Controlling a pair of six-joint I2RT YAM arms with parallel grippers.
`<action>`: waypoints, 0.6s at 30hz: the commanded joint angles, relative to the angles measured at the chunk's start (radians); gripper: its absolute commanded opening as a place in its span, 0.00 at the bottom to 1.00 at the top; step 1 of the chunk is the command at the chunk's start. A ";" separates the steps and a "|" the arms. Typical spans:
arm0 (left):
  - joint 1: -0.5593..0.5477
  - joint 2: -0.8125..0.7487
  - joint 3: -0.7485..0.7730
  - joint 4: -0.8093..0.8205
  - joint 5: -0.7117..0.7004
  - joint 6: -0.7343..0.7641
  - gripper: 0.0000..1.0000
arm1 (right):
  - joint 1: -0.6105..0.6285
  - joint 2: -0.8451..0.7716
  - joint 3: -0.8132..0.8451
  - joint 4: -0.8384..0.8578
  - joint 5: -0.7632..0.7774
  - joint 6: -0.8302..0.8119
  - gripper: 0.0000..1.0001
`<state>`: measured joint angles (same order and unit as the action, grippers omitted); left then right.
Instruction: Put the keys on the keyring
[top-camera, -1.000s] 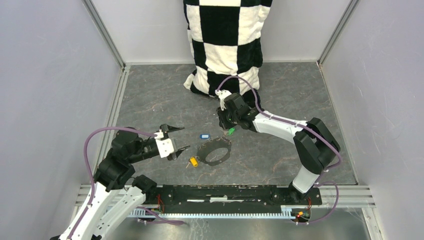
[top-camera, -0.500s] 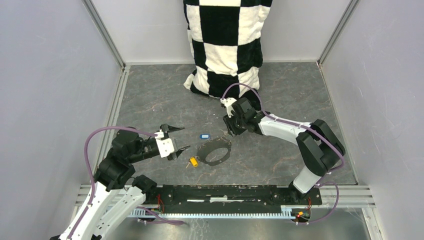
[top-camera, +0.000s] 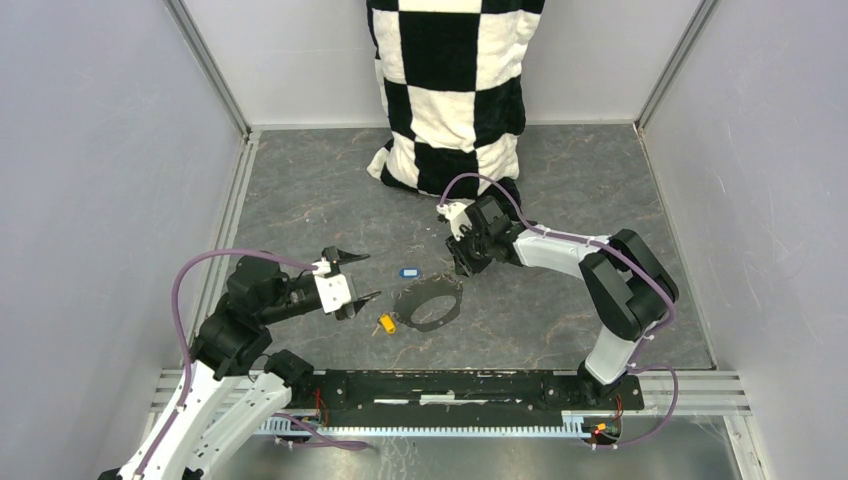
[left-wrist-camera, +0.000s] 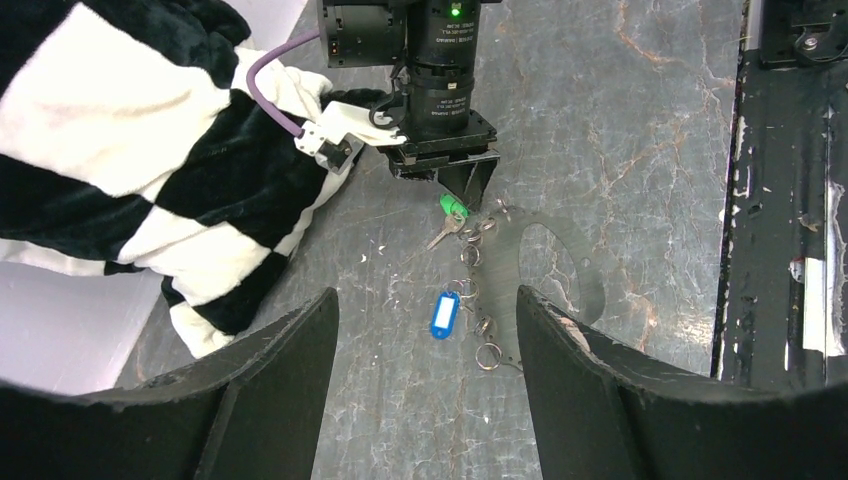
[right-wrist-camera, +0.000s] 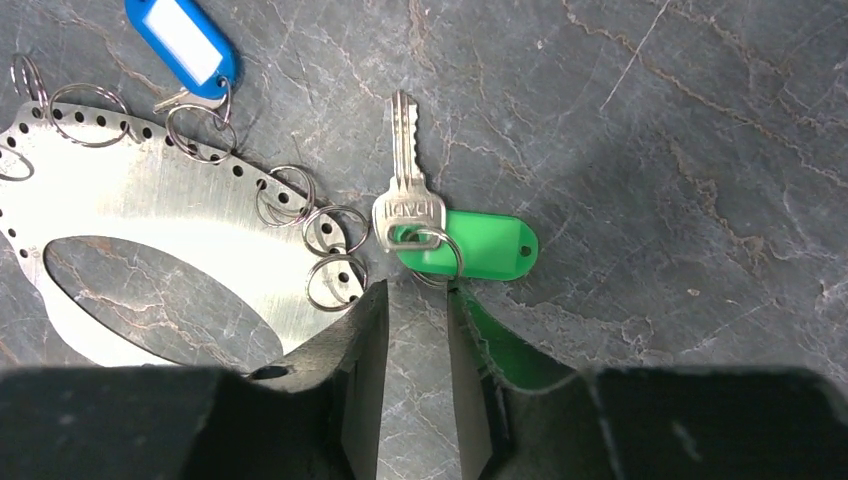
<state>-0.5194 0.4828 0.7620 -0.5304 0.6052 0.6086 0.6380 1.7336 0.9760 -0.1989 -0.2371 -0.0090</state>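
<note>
The keyring (right-wrist-camera: 150, 200) is a flat grey metal loop lying on the floor, with small silver rings along its edge; it also shows in the top view (top-camera: 440, 320). The green key (right-wrist-camera: 470, 245) lies beside it, on its own ring next to a silver blade. My right gripper (right-wrist-camera: 418, 300) hovers just short of the green key, its jaws a narrow gap apart with only floor between them. The blue key (left-wrist-camera: 444, 314) lies by the keyring's rings. The yellow key (top-camera: 386, 323) sits at the loop's left. My left gripper (left-wrist-camera: 425, 300) is wide open and holds nothing.
A black-and-white checkered cloth (top-camera: 450, 80) hangs at the back and spills onto the floor behind the right gripper. Grey walls close in both sides. A black rail (top-camera: 450, 385) runs along the near edge.
The right gripper shifted slightly right and now covers the green key in the top view. Its jaws widened, then narrowed again. The left arm barely moved.
</note>
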 joint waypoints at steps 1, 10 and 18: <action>-0.002 0.009 0.013 0.001 -0.002 0.014 0.72 | -0.019 0.012 0.021 0.057 -0.036 -0.023 0.32; -0.003 0.026 0.021 0.003 0.002 0.016 0.72 | -0.095 -0.023 -0.011 0.115 0.024 0.007 0.10; -0.003 0.057 0.032 0.021 0.001 -0.011 0.73 | -0.106 -0.235 -0.208 0.230 -0.035 0.053 0.39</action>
<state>-0.5194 0.5198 0.7620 -0.5396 0.6044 0.6086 0.5198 1.6531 0.8684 -0.0860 -0.2008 0.0254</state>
